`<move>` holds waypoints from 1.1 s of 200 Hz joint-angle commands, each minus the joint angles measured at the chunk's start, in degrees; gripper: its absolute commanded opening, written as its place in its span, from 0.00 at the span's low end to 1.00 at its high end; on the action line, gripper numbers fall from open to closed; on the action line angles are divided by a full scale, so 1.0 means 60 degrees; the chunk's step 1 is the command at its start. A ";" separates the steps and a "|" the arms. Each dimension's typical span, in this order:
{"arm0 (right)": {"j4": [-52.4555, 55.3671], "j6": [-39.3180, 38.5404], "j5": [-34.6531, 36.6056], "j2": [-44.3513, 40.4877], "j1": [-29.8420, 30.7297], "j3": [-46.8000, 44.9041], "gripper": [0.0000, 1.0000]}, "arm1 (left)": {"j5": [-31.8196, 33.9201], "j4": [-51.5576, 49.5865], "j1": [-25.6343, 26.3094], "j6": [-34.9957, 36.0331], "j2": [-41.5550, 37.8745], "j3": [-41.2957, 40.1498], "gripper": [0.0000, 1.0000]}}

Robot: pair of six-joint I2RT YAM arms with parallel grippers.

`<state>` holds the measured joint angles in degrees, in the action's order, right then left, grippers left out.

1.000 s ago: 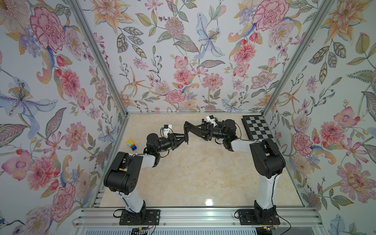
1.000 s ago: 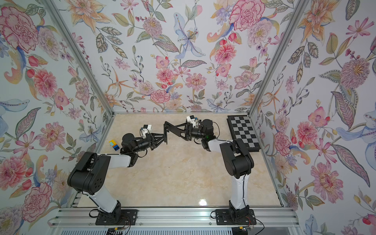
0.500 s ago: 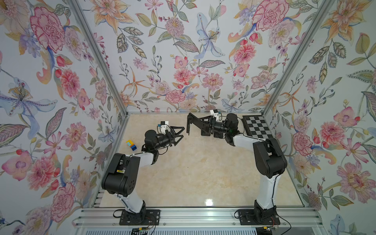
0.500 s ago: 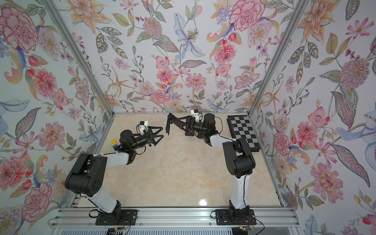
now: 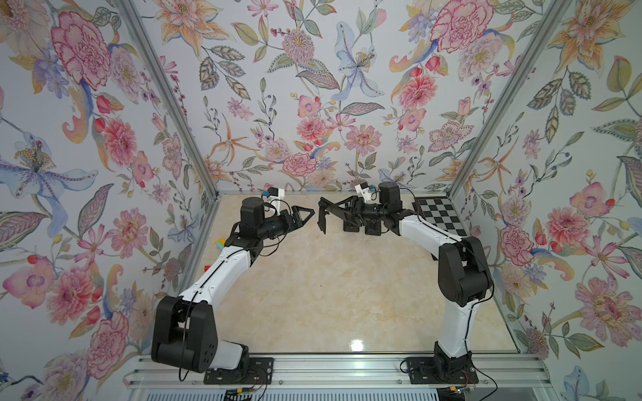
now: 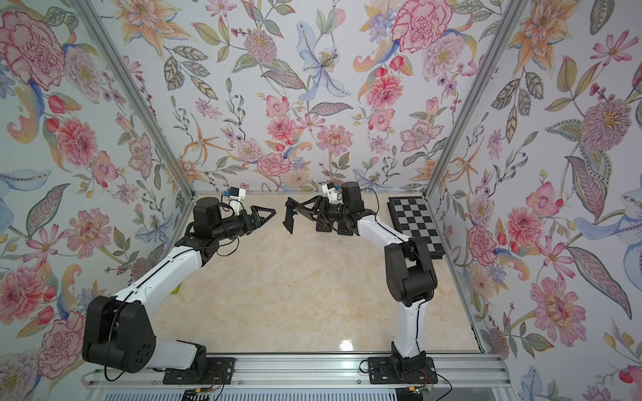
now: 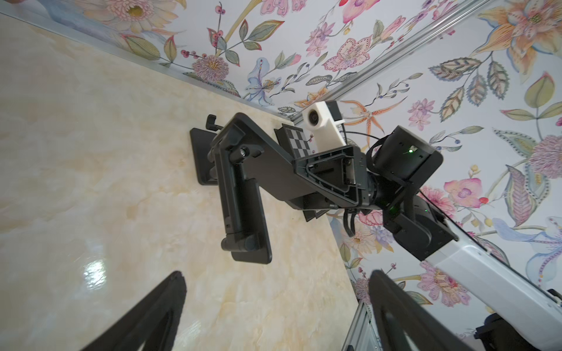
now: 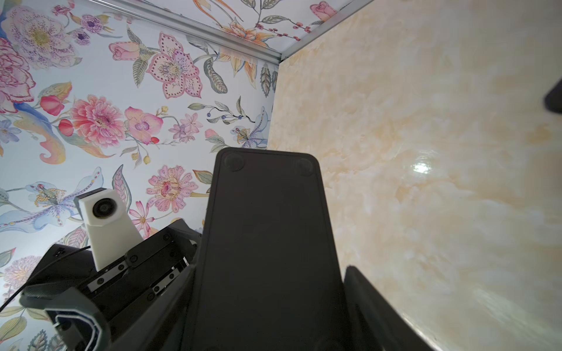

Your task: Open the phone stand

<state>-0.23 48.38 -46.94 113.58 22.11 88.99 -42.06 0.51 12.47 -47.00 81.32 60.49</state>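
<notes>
Left wrist view: right pincer [image 7: 316,174] pinches the half-unfolded stand [image 7: 243,182], ahead of the spread, empty left pincer [image 7: 276,273]. Opening seems half done; next, unfold it further with the left pincer.

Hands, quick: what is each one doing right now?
Left hand: open, holding nothing.
Right hand: closed on the black folding plastic phone stand.

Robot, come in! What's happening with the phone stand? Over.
Left gripper open, clear of the stand. Right gripper shut on stand, held in the air, half unfolded. Checkerboard well aside.
</notes>
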 commanded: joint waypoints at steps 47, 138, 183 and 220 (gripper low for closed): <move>0.3744 -0.2302 0.1557 -0.0093 0.0764 0.1813 0.52 | 0.1702 -0.3035 0.0159 0.2620 -0.0080 0.0641 0.83; 0.3981 -0.2457 0.1916 0.0032 0.1207 0.2063 0.53 | 0.1542 -0.3161 0.0663 0.2835 0.0271 0.1067 0.74; 0.4330 -0.2647 0.2040 0.0255 0.1439 0.2526 0.53 | 0.1379 -0.3173 0.0806 0.2814 0.0640 0.1244 0.71; 0.4453 -0.2731 0.2066 0.0322 0.1499 0.2659 0.53 | 0.1342 -0.3191 0.0860 0.2816 0.0830 0.1370 0.68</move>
<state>25.69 33.36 -34.85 114.48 30.92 102.54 -32.80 -17.98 17.06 -31.20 85.49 66.52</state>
